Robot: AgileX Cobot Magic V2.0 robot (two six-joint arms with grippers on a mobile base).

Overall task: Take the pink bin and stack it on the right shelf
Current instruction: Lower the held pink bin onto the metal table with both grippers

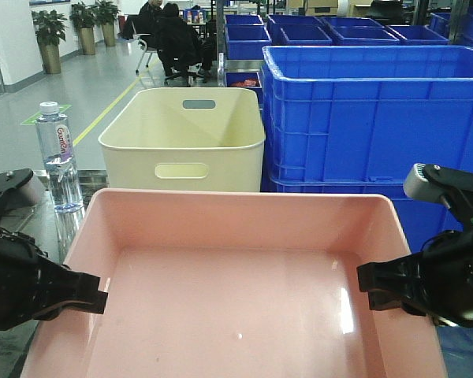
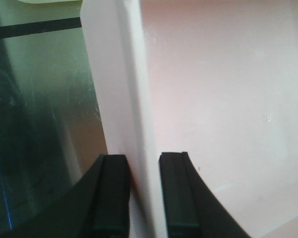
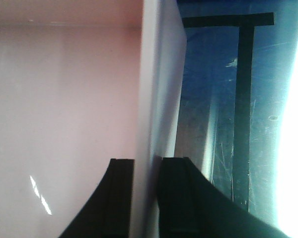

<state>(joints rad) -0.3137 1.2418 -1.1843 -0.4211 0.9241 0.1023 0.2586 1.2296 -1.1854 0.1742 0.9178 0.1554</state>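
The pink bin (image 1: pixel 236 268) fills the lower middle of the front view, wide and shallow, held between both arms. My left gripper (image 1: pixel 101 293) is shut on its left wall; in the left wrist view the left gripper (image 2: pixel 143 171) has one finger on each side of the bin's pale rim (image 2: pixel 121 89). My right gripper (image 1: pixel 363 287) is shut on the right wall; in the right wrist view the right gripper (image 3: pixel 147 171) straddles the rim (image 3: pixel 159 84). The glossy dark shelf (image 3: pixel 238 124) with black seam strips lies under the bin's right side.
A taller cream-yellow bin (image 1: pixel 185 138) with handle slots stands just behind the pink bin. Large blue crates (image 1: pixel 370 118) stand at the back right. A water bottle (image 1: pixel 57 157) stands at the left. People sit far behind.
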